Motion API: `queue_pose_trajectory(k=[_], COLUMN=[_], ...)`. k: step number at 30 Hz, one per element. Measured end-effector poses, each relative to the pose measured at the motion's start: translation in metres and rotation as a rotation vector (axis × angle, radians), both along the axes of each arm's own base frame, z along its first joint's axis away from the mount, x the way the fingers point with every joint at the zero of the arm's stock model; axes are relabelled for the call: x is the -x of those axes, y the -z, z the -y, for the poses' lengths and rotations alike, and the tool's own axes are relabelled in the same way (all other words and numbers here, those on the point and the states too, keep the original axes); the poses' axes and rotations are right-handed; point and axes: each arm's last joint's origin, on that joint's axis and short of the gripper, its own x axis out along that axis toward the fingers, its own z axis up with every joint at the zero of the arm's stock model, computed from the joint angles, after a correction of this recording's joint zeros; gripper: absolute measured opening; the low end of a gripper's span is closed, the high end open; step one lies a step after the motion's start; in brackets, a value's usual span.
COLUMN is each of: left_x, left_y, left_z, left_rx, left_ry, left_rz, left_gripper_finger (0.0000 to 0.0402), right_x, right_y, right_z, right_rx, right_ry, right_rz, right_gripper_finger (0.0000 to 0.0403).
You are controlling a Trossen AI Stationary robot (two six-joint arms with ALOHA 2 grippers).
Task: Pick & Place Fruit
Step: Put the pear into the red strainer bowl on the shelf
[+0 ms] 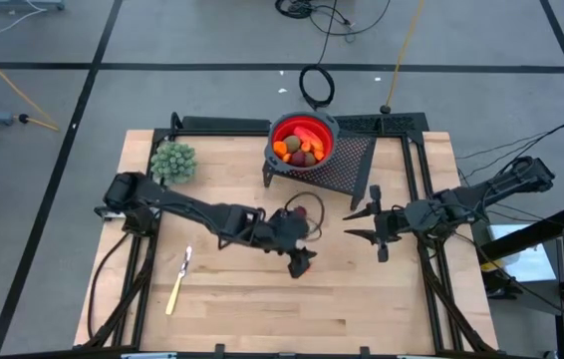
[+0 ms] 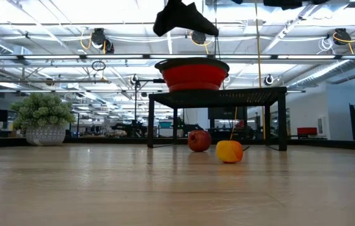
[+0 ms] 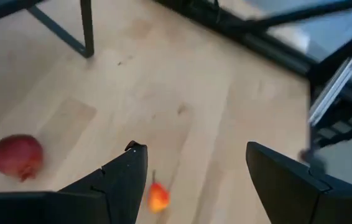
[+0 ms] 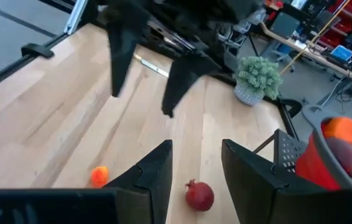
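A dark red ball (image 2: pixel 199 140) and a small orange-yellow fruit (image 2: pixel 229 151) lie on the wooden table near its middle. A red bowl (image 1: pixel 302 140) holding more fruit stands on a black mesh rack (image 1: pixel 350 165) at the far edge. My left gripper (image 3: pixel 191 149) hovers open above the table. The orange-yellow fruit (image 3: pixel 158 196) lies below it between the fingers, and the red ball (image 3: pixel 17 155) lies off to one side. My right gripper (image 4: pixel 198 146) stands open farther right (image 1: pixel 354 224), raised, with nothing between its fingers, facing the red ball (image 4: pixel 199 195).
A potted green plant (image 1: pixel 173 161) stands at the far left of the table. A yellow-handled knife (image 1: pixel 178 284) lies near the left front. The rack's legs (image 2: pixel 149 119) stand just behind the two loose fruits. Bare wood lies along the near edge.
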Motion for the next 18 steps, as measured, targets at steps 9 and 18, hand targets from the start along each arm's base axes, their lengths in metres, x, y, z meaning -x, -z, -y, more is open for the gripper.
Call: queue_pose_trajectory(k=[9,18], left_x=[-0.005,-0.02], left_y=[0.028,0.077], left_z=[0.021,0.028], left_rx=[-0.115,-0.13], left_ry=[0.05,0.051], left_rz=[-0.072,-0.177], left_gripper_finger=[0.0273,0.0273], right_x=[0.0,0.001], right_y=[0.0,-0.001], right_z=[0.0,0.0], right_rx=[-0.016,-0.041], right_ry=[0.004,0.01], right_rz=[0.002,0.005], right_gripper_finger=[0.013,0.013])
